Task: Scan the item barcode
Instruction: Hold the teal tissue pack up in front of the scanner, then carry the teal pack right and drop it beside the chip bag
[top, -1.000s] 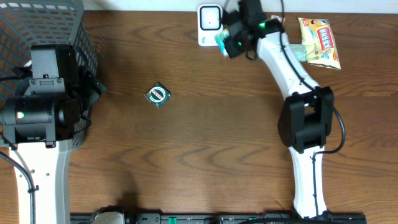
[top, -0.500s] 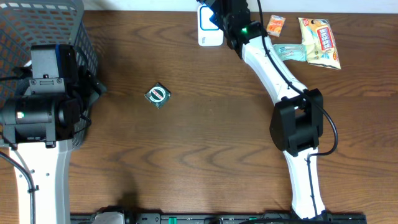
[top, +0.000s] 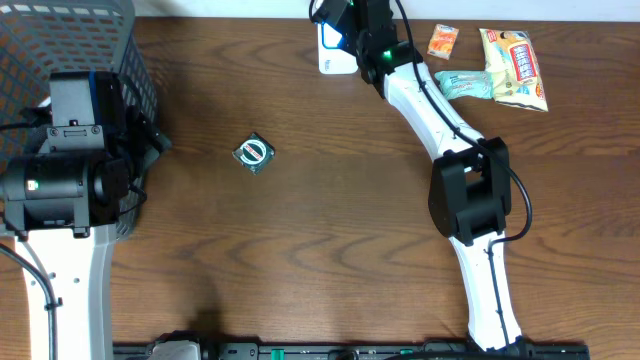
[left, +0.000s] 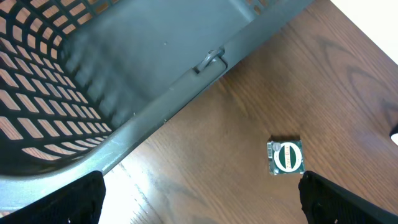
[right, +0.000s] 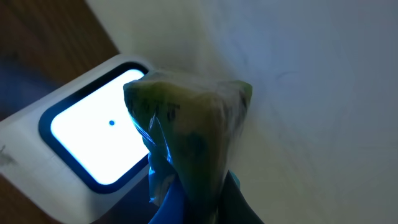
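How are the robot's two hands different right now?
The left gripper is wide open and empty; the right gripper is shut on a plastic packet. The left gripper hangs beside the grey basket, with a small green item lying on the table nearby; the right gripper holds its packet up to the lit white scanner. Both are two-finger grippers at the same wooden table.

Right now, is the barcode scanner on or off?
On: in the right wrist view the scanner window glows bright white behind the packet.
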